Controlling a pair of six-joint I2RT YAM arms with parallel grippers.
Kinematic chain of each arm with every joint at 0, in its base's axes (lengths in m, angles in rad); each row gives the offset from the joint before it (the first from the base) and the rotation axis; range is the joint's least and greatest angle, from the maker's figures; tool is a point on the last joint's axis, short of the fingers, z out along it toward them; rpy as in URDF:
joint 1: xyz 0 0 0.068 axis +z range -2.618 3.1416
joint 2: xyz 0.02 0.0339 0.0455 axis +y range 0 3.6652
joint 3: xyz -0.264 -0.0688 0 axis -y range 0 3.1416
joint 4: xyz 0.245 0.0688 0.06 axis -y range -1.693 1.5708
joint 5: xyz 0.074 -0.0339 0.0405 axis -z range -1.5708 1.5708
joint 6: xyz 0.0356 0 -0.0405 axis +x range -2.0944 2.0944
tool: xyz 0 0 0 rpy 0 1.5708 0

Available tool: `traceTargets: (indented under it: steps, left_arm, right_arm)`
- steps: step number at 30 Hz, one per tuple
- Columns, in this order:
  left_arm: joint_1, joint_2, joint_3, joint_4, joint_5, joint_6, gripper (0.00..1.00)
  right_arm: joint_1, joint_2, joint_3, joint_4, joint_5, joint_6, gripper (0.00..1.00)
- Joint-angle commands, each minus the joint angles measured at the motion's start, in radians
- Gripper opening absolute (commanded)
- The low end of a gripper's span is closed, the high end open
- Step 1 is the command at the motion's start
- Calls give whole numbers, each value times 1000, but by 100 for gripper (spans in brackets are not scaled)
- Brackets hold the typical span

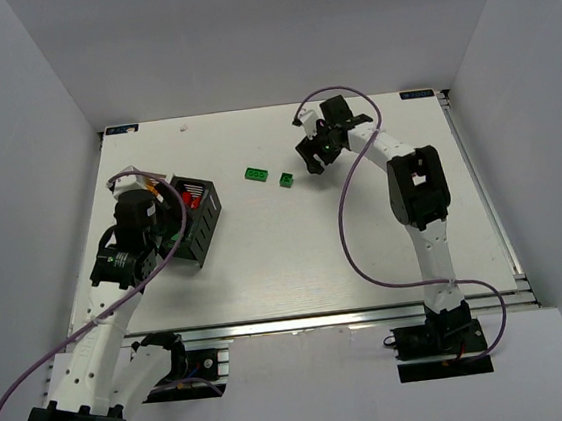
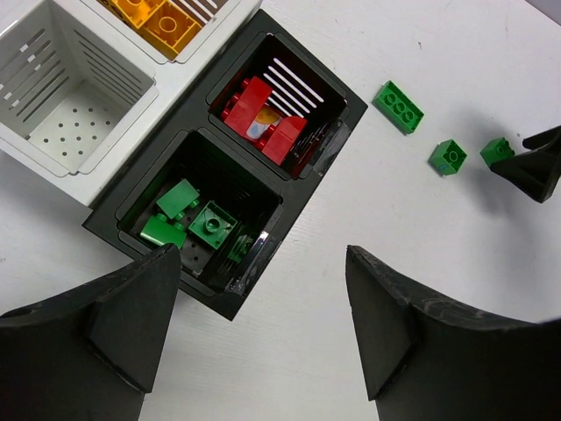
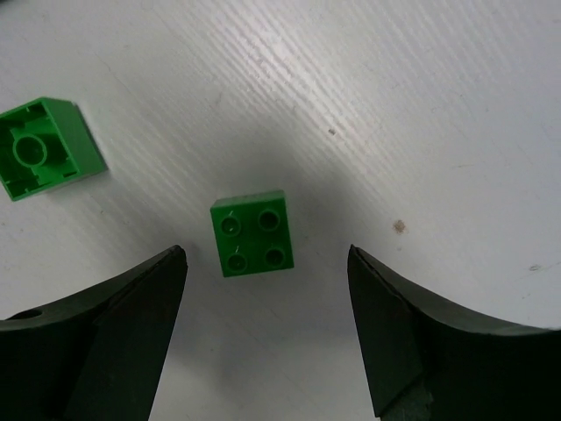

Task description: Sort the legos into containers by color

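1. Right gripper (image 3: 265, 259): fingers (image 3: 123, 333) are spread and grip nothing. A green brick (image 3: 252, 232), studs up, lies on the table (image 3: 421, 105) between them, touching neither.
2. An upturned brick (image 3: 48, 147), also green with its hollow side showing, lies apart at the upper left of that wrist view.
3. Left gripper (image 2: 260, 263): fingers (image 2: 123, 324) are spread and grip nothing, hanging over the black bin (image 2: 316, 70).
4. The black bin has two compartments. The nearer one holds green legos (image 2: 197, 219), the farther one red legos (image 2: 259, 110).
5. Two white bins stand against the black bin. One (image 2: 35, 53) shows its perforated floor, and the other (image 2: 215, 26) holds orange legos (image 2: 162, 22).
6. A long brick (image 1: 256, 174), green, lies on the table between the bins and the right gripper, beside a small green one (image 1: 286, 179).
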Motion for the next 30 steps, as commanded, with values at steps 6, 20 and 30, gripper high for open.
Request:
traceTargets:
  steps: [6,20,30]
  left_arm:
    - [6,-9,13,0,2,-8,85]
    - [4,-7,35,3,2,-12,85]
    - [6,-33,49,27,23,-24,85]
  right_arm:
    - [4,51,81,3,-27,-34,72]
    - [4,31,62,0,-32,-45,25]
    - [7,-251,-80,14,-261,-120,0]
